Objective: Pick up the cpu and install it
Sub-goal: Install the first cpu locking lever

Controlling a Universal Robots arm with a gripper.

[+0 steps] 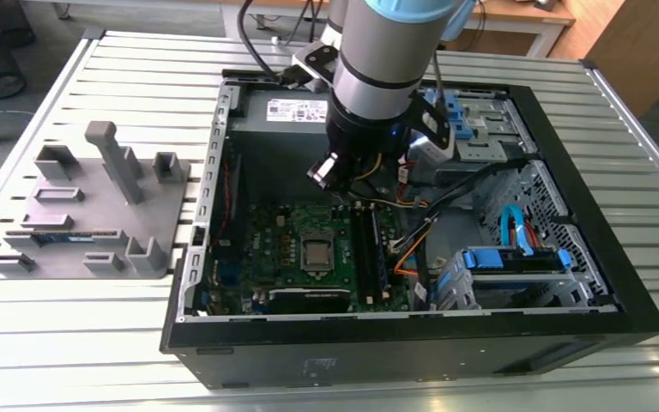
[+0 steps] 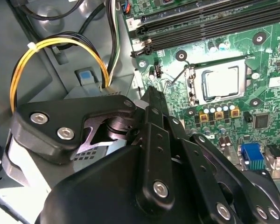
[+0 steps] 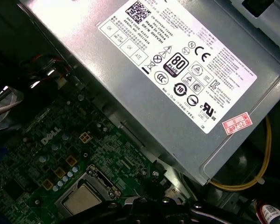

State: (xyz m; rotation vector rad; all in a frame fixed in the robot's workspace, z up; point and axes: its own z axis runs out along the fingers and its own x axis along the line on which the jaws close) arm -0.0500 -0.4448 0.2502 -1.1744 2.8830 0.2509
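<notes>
The cpu [image 1: 319,251] is a small silver-topped square lying flat in the socket in the middle of the green motherboard [image 1: 267,257], inside the open computer case. In both wrist views the cpu [image 2: 221,82] [image 3: 81,200] sits inside the socket's metal frame. My gripper [image 1: 347,190] hangs over the motherboard's far edge, above and behind the socket, apart from the chip and with nothing visibly in it. Its black linkage [image 2: 151,121] points toward the board beside the socket.
A grey power supply with a white label [image 3: 177,60] [image 1: 289,110] stands just behind the gripper. Yellow and black cables [image 2: 60,46] loop nearby. Black memory slots [image 2: 200,23] run beside the socket. A drive bay with blue parts [image 1: 513,257] is at the exterior view's right, and a grey parts fixture [image 1: 89,215] lies at its left.
</notes>
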